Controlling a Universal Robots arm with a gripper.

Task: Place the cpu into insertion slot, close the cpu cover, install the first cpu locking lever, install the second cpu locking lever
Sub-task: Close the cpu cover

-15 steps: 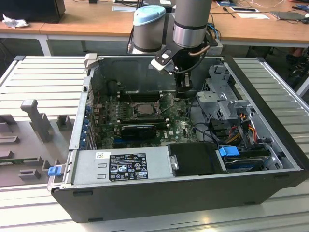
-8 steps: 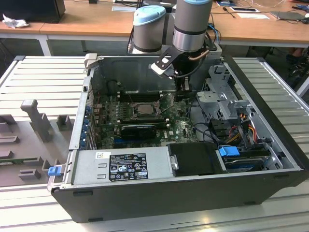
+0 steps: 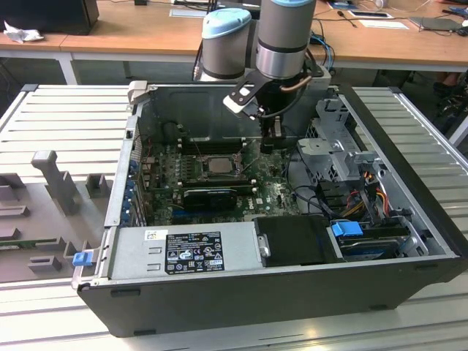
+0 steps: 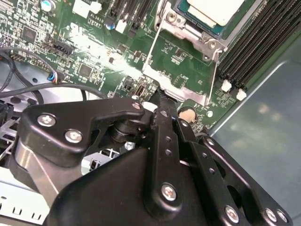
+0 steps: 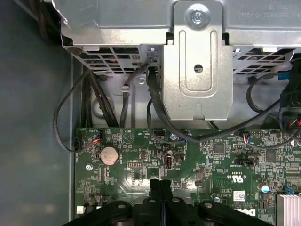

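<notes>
The cpu (image 3: 219, 164) lies flat in the insertion slot (image 3: 205, 165) on the green motherboard, silvery top up. In the second wrist view the cpu (image 4: 218, 8) sits inside the dull-silver cpu cover (image 4: 188, 32), which frames it. I cannot tell how the locking levers stand. My gripper (image 3: 270, 142) hangs inside the case, off the socket toward the exterior view's right and just above the board. In both wrist views the gripper (image 4: 160, 99) (image 5: 160, 184) is shut, its black fingertips pressed together with nothing between them.
A coin battery (image 5: 109, 154) lies close ahead of the fingertips. A metal drive cage (image 5: 197, 61) and black cables (image 5: 155, 108) stand beyond it. Long memory slots (image 4: 254, 42) flank the socket. A black expansion card (image 3: 208, 196) and the power supply (image 3: 183, 252) lie nearer the case front.
</notes>
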